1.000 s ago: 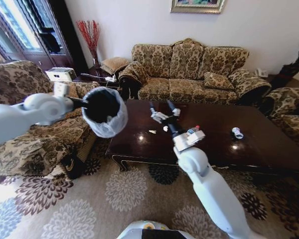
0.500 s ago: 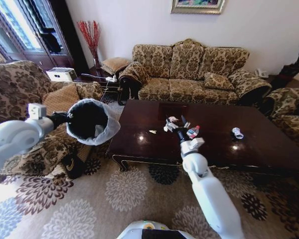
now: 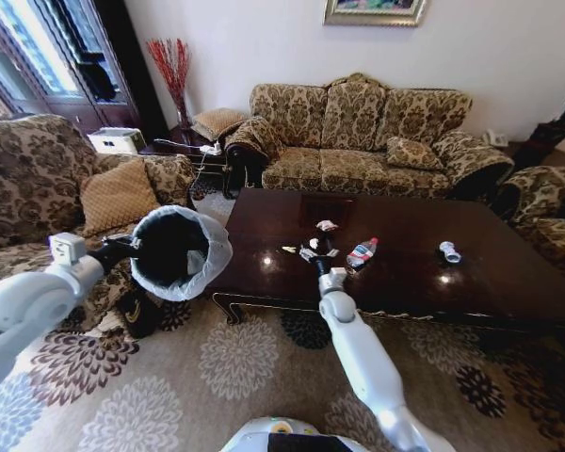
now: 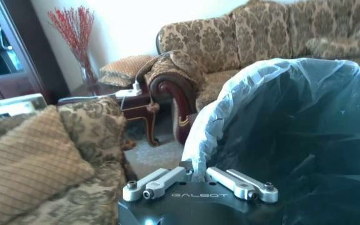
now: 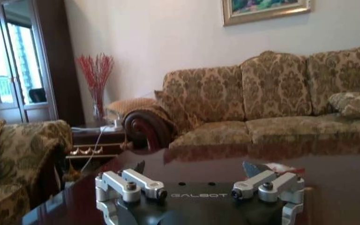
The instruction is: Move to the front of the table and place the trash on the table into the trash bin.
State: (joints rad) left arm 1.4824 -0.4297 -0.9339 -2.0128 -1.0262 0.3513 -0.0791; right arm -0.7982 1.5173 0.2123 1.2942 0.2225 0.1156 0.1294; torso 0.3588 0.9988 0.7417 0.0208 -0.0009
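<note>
In the head view my left gripper [image 3: 132, 250] holds the trash bin [image 3: 174, 252] in the air, left of the table [image 3: 490, 282]. The left wrist view shows that gripper [image 4: 196, 169] shut on the bin's bag-lined rim [image 4: 230, 93]. My right gripper [image 3: 313, 250] is low over the table's near left part, among white paper scraps [image 3: 327, 225]. It stands open [image 5: 196, 168] with nothing between its fingers. A clear bottle with a red label [image 3: 362, 251] lies just right of it. A small crushed bottle [image 3: 449, 251] lies farther right.
Patterned sofas stand behind the table [image 3: 367, 137] and to the left [image 3: 47, 188], with an armchair [image 3: 551, 212] at the right. A side table with cables [image 3: 202, 151] fills the far left corner. Flowered carpet [image 3: 217, 377] lies open in front of the table.
My right gripper has come back toward the table's near edge and sunk lower. The left arm has lowered the bin.
</note>
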